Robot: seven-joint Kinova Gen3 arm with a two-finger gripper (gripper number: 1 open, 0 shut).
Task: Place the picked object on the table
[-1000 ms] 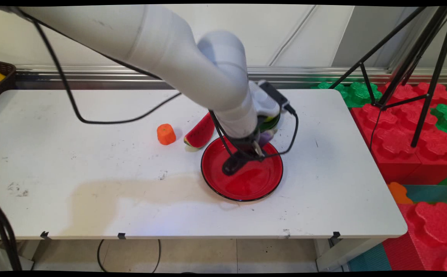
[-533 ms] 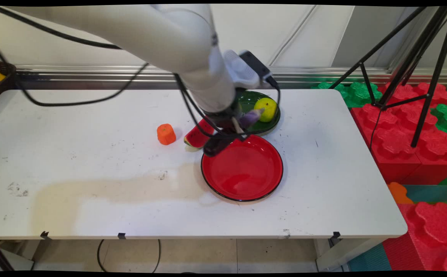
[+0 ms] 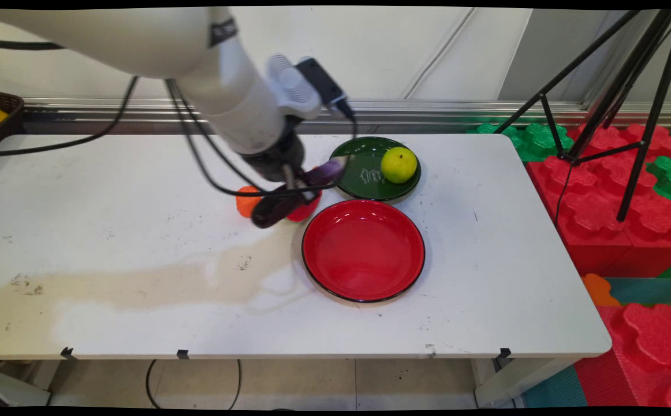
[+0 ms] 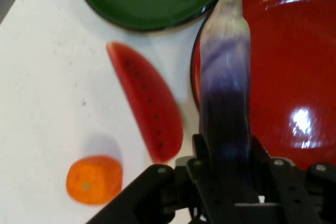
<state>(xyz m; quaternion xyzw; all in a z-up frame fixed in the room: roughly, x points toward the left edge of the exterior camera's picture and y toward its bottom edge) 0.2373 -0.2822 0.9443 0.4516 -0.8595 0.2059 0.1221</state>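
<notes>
My gripper (image 3: 292, 188) (image 4: 228, 166) is shut on a purple eggplant (image 3: 304, 185) (image 4: 227, 82) and holds it in the air, its pale tip pointing toward the green plate (image 3: 364, 185) (image 4: 136, 3). Below it lie a watermelon slice (image 3: 305, 209) (image 4: 149, 108), mostly hidden in the main view, and an orange carrot piece (image 3: 244, 202) (image 4: 94, 179). The empty red plate (image 3: 363, 251) (image 4: 294, 66) sits just to the right. A yellow-green fruit (image 3: 399, 164) rests on the green plate.
A dark basket (image 3: 0, 118) with yellow items stands at the table's far left. Black tripod legs (image 3: 630, 115) and red and green foam blocks (image 3: 618, 202) lie beyond the table's right edge. Black cables (image 3: 197, 156) hang from the arm.
The gripper has risen off the red plate and moved left with the eggplant, from over the plate's middle to above the watermelon slice. The green plate and fruit are now uncovered.
</notes>
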